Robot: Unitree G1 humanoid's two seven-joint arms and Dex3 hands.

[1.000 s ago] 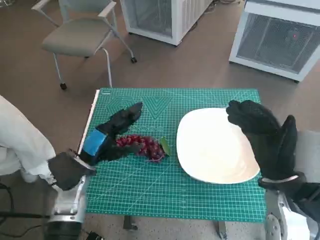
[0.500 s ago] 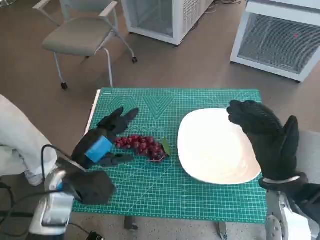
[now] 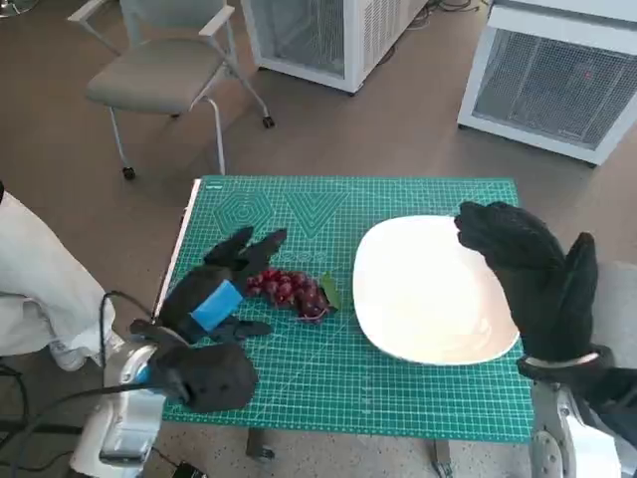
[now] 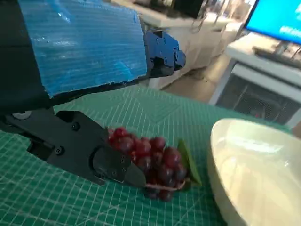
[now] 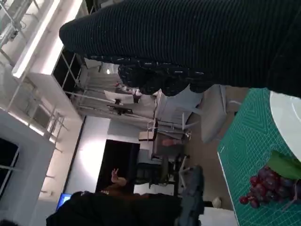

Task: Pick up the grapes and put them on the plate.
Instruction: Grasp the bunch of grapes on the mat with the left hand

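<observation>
A bunch of dark red grapes (image 3: 295, 290) with a green leaf lies on the green cutting mat (image 3: 299, 368), left of the white plate (image 3: 428, 329). My left hand (image 3: 221, 290) hovers just left of the bunch with its fingers spread, holding nothing. In the left wrist view one black finger (image 4: 80, 147) lies along the near side of the grapes (image 4: 153, 159), and the plate (image 4: 254, 183) sits beyond. My right hand (image 3: 528, 271) hovers over the plate's right edge, empty. The right wrist view shows the glove (image 5: 197, 42), the grapes (image 5: 265, 186) and the plate's rim (image 5: 290, 113).
The mat covers the small table. A grey chair (image 3: 164, 70) stands on the floor behind it at the left, and white cabinets (image 3: 557, 75) at the back. White cloth (image 3: 40, 289) hangs by the table's left side. A person (image 5: 113, 207) shows far off in the right wrist view.
My left hand drew back off the grapes' left end, then shifted right again beside them, while its forearm swung in under the table edge. The grapes, plate and right hand stayed put.
</observation>
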